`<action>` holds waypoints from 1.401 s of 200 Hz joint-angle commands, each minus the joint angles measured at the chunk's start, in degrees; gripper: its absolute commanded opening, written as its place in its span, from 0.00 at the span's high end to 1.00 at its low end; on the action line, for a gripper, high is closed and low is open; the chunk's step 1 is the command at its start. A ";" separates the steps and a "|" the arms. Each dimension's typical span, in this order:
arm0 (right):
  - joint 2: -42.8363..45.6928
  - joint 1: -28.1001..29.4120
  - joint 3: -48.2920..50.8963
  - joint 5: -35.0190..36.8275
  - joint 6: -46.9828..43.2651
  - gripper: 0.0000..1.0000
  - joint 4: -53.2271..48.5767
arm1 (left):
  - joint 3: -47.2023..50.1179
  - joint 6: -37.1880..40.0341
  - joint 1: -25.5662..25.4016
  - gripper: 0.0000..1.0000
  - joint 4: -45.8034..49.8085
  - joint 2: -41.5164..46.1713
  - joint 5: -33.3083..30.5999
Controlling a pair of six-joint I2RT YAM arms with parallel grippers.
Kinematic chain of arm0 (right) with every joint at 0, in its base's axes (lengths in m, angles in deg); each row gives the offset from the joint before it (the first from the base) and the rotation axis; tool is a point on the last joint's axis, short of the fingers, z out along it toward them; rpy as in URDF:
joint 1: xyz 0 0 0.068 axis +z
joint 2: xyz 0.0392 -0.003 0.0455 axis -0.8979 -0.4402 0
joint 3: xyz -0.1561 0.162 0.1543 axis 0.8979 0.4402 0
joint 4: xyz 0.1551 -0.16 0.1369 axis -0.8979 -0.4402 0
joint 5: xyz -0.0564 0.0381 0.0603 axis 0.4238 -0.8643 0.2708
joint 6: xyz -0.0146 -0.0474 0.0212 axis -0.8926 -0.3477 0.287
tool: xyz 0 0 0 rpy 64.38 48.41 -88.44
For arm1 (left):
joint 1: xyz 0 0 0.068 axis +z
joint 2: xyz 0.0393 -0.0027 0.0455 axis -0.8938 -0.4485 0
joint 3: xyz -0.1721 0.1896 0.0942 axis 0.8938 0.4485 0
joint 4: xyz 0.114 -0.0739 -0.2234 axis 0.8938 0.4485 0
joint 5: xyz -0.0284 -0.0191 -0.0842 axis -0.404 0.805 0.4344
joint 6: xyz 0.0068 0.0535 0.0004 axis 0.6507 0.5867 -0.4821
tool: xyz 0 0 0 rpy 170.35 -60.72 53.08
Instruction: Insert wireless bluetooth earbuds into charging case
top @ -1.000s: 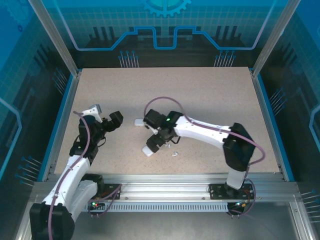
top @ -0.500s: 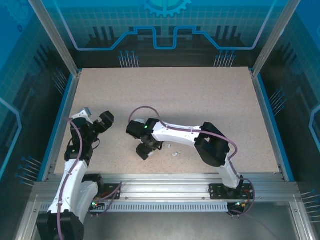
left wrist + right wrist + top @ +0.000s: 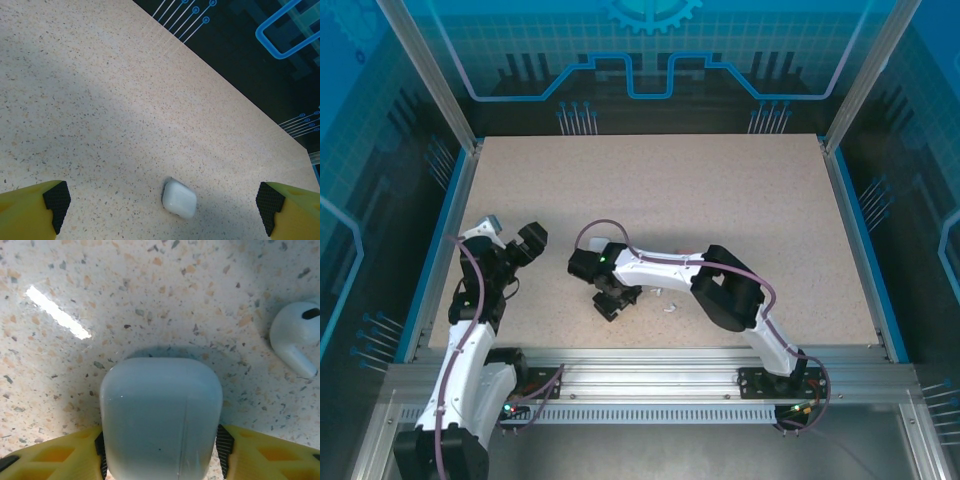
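Observation:
In the right wrist view a white charging case (image 3: 161,415), lid closed, sits on the speckled table between the yellow fingers of my right gripper (image 3: 160,452), whose black pads press on both its sides. A white stemmed earbud (image 3: 295,335) lies just beyond it to the right. From above, the right gripper (image 3: 610,300) is low at the table's front centre, with an earbud (image 3: 670,308) to its right. My left gripper (image 3: 510,236) hovers wide open at the left. Its wrist view shows a second white case (image 3: 179,199) on the table beyond its fingers (image 3: 56,205).
A small white piece (image 3: 657,292) lies beside the right arm's forearm. The right arm's purple cable (image 3: 588,232) loops over the table behind its wrist. The aluminium rail (image 3: 650,362) borders the near edge, and blue walls enclose the other sides.
The right arm swung left and lowered, and its jaws closed in onto the case. The left arm drew back toward the left a second ago, then stayed still.

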 commanded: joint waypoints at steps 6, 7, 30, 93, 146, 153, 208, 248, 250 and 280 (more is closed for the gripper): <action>-2.08 0.65 -1.76 0.90 0.90 0.42 -1.34 | 0.53 -1.50 0.56 0.01 0.87 0.95 -0.09; -2.11 0.65 -1.75 0.95 0.92 0.42 -1.34 | 0.53 -1.50 0.58 0.01 0.85 0.99 -0.06; -2.87 0.90 -2.06 1.38 0.90 0.43 -1.85 | 0.59 -1.58 0.57 0.01 0.75 1.06 -0.17; -1.55 1.19 -0.19 2.70 0.80 0.53 0.56 | 0.66 -1.42 0.59 0.01 0.57 1.16 1.83; 9.51 -0.56 8.95 5.92 -6.10 0.54 6.84 | 1.06 -2.44 0.60 0.06 -2.08 -1.37 8.18; 11.19 -1.02 10.27 6.34 -7.42 0.55 7.60 | 1.14 -2.70 0.60 0.07 -2.77 -2.09 9.75; 29.34 -8.32 27.94 1.61 -19.32 0.57 18.50 | -1.40 -4.89 0.22 0.17 -7.41 -9.66 27.18; 44.48 -15.15 38.64 -3.79 -29.85 0.58 26.61 | -4.79 -5.45 -6.70 0.19 -10.08 -15.21 34.86; 45.23 -15.45 39.14 -3.93 -30.35 0.58 27.08 | -4.99 -5.50 -7.22 0.19 -10.18 -15.56 35.05; 54.85 -18.39 43.83 -6.09 -37.31 0.57 31.55 | -7.70 -6.28 -14.03 0.20 -13.38 -19.75 38.46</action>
